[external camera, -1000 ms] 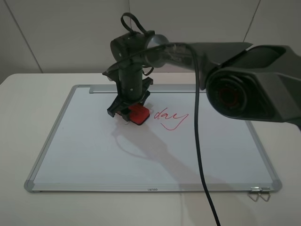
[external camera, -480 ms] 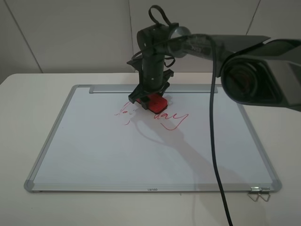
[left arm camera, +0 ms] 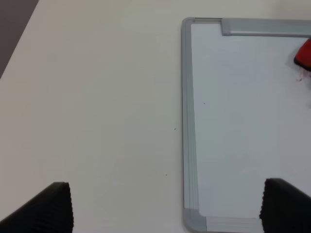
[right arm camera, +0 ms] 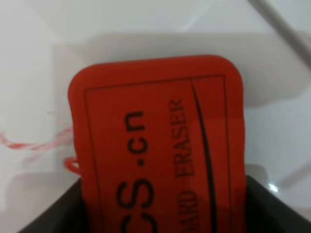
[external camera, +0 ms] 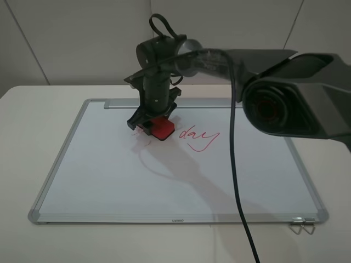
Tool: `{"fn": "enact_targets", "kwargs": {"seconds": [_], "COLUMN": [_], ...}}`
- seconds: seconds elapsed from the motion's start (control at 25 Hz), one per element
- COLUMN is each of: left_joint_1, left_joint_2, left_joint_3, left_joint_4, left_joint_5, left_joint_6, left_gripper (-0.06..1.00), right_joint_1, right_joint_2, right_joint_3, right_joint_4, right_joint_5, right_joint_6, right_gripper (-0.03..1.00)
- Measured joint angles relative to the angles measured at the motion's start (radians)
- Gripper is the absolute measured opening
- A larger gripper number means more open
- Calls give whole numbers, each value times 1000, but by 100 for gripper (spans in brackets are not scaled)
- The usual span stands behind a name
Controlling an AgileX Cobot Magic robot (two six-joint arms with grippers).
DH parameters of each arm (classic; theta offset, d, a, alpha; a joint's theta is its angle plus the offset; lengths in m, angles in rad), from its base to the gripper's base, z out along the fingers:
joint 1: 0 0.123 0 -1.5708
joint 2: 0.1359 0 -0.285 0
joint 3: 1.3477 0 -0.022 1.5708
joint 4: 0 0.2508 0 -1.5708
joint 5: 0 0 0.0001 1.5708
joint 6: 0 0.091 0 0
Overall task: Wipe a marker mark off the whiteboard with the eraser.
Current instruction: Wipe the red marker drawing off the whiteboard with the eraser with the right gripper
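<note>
The whiteboard (external camera: 137, 181) lies flat on the pale table (external camera: 33, 120), its silver strip (external camera: 118, 103) along the far edge. The right arm reaches across the middle to the far left part of the board, and the right gripper (external camera: 152, 123) points down with its jaws closed tight on the eraser (external camera: 163, 129), gripping it by the sides. The eraser sits red face up with its base against the white surface, a little near of the silver strip; in the right wrist view its black lettering is plain to read and the dark fingers (right arm camera: 73, 208) press on both of its long sides. The marker mark (right arm camera: 29, 144) shows only as thin, broken and smeared red strokes just to the left of the eraser, touching its left edge. The red word "day" (external camera: 198, 137) with its swoosh stands to the right of the eraser, apart from it. A wire clip (external camera: 303, 224) sits at the board's near right corner. The left gripper (left arm camera: 167, 206) hangs over the table beside the board's left edge, its jaws spread wide with nothing between them
</note>
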Motion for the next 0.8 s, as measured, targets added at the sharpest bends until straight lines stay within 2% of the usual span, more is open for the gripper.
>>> {"fn": "enact_targets", "kwargs": {"seconds": [0.4, 0.8], "left_joint_1": [0, 0], "left_joint_2": [0, 0], "left_joint_3": [0, 0], "left_joint_4": [0, 0], "left_joint_5": [0, 0], "left_joint_6": [0, 0], "left_gripper": [77, 77], "right_joint_1": [127, 107], "right_joint_2": [0, 16], "right_joint_3": [-1, -5], "right_joint_4": [22, 47], "right_joint_5": [2, -6], "right_joint_6": [-37, -48], "right_gripper": [51, 51]}}
